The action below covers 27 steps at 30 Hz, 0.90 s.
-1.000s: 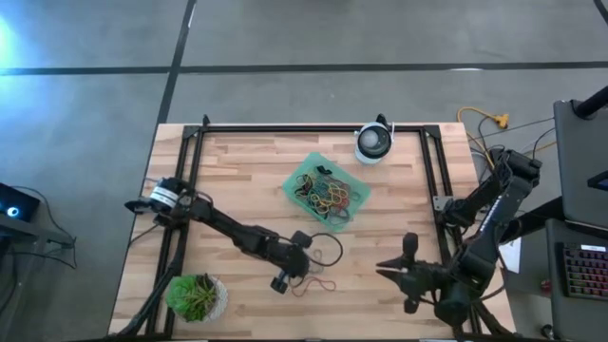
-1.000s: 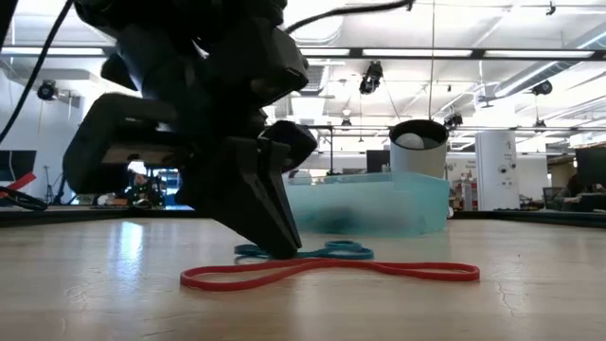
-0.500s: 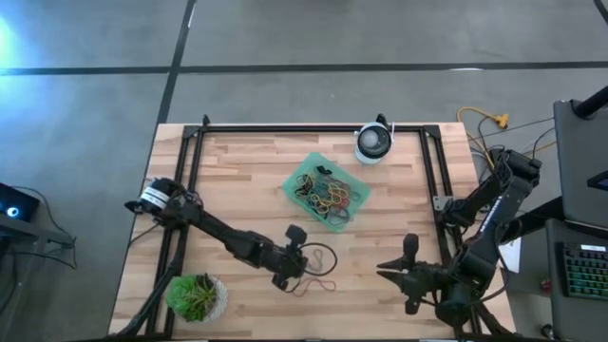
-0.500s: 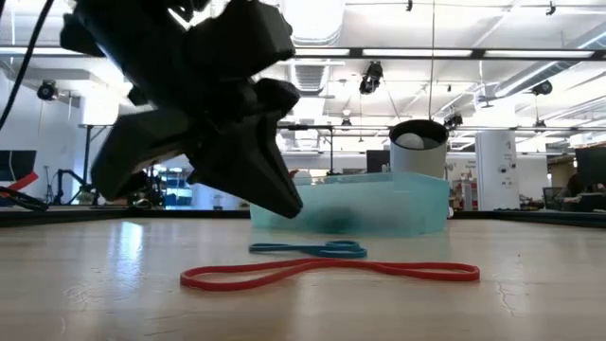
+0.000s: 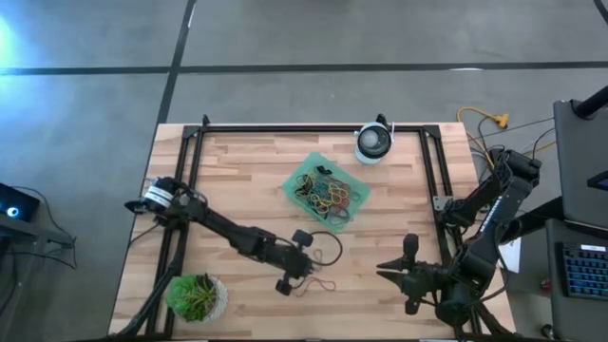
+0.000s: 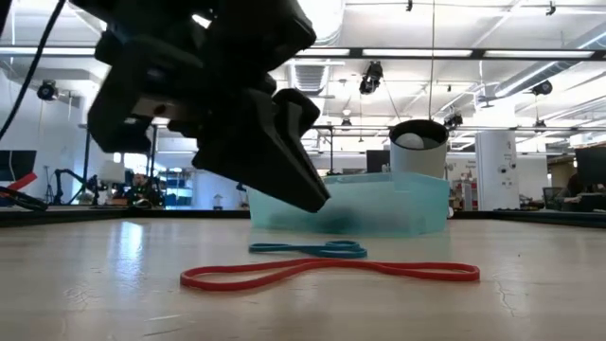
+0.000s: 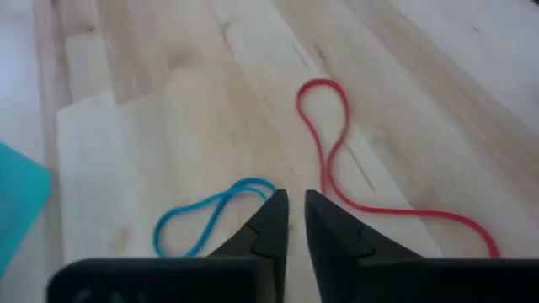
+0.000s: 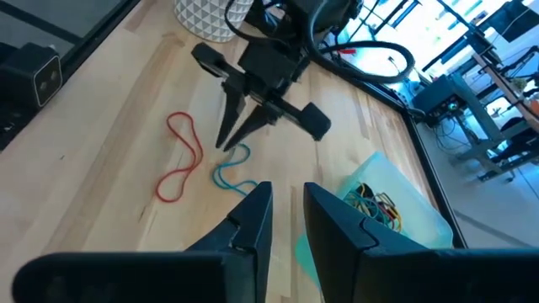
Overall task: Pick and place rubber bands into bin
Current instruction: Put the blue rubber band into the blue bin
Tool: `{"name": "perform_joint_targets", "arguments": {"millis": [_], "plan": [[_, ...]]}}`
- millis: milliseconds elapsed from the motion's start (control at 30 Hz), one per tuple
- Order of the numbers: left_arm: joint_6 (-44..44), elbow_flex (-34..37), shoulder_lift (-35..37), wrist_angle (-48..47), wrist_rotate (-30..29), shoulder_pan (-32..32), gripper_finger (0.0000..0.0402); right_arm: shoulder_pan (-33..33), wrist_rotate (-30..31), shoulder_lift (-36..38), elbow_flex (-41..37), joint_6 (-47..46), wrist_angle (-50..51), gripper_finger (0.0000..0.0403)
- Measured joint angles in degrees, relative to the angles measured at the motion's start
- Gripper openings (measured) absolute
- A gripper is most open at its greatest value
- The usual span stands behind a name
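Left wrist view shows the left gripper (image 7: 296, 200) with its two dark fingers (image 7: 271, 220) drawn nearly together, only a narrow slit between the tips, and nothing caught in that slit. The tips hang above the light wooden tabletop (image 7: 168, 101), between a thin blue rubber band (image 7: 206, 217) pinched into a figure-eight on one side and a long thin red rubber band (image 7: 330, 160), also twisted into a figure-eight, on the other; whether a tip touches the blue band's end cannot be told from here. In the low view the left gripper's fingers are lifted clear of the wood, slanting down toward the blue band (image 6: 308, 249), which lies flat just behind the red band (image 6: 327, 272), both apart from the fingertips. Behind them stands the shallow translucent mint-green plastic bin (image 6: 369, 204). The high view places that bin (image 5: 301, 177) near the middle of the tabletop, tilted like a diamond and holding a tangle of yellow, red, green and black rubber bands (image 5: 330, 195), while the left gripper (image 5: 302, 275) sits nearer the front edge beside the red band (image 5: 323, 284). The right gripper (image 8: 280, 202) waits at the front right corner, its fingers a narrow gap apart and empty.
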State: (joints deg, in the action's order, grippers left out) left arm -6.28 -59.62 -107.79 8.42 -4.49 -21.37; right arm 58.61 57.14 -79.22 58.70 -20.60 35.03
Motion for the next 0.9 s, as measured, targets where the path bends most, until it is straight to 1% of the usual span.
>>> {"name": "perform_joint_targets", "arguments": {"millis": [233, 367, 467, 667, 900], "plan": [[0.1, 0.2, 0.0, 0.6, 0.1, 0.7, 0.0098, 0.0, 0.0, 0.0, -0.2, -0.2, 0.0, 0.0061], [0.9, 0.2, -0.8, 1.2, 0.1, 1.0, 0.0128, 0.0, -0.1, 0.0, -0.2, -0.3, 0.0, 0.0061], [1.5, 0.2, -2.3, 1.7, 0.1, 1.5, 0.0136, 0.0, -0.1, 0.0, -0.3, -0.3, -0.1, 0.0063], [1.5, -0.1, -4.2, 1.8, 0.7, 2.4, 0.0136, 0.0, -0.1, 0.0, -0.4, -0.4, -0.3, 0.0063], [6.7, -0.4, -5.3, 2.1, 7.0, 4.0, 0.0136, 0.0, -0.1, 0.0, -0.4, -0.4, -0.3, 0.0060]]}}
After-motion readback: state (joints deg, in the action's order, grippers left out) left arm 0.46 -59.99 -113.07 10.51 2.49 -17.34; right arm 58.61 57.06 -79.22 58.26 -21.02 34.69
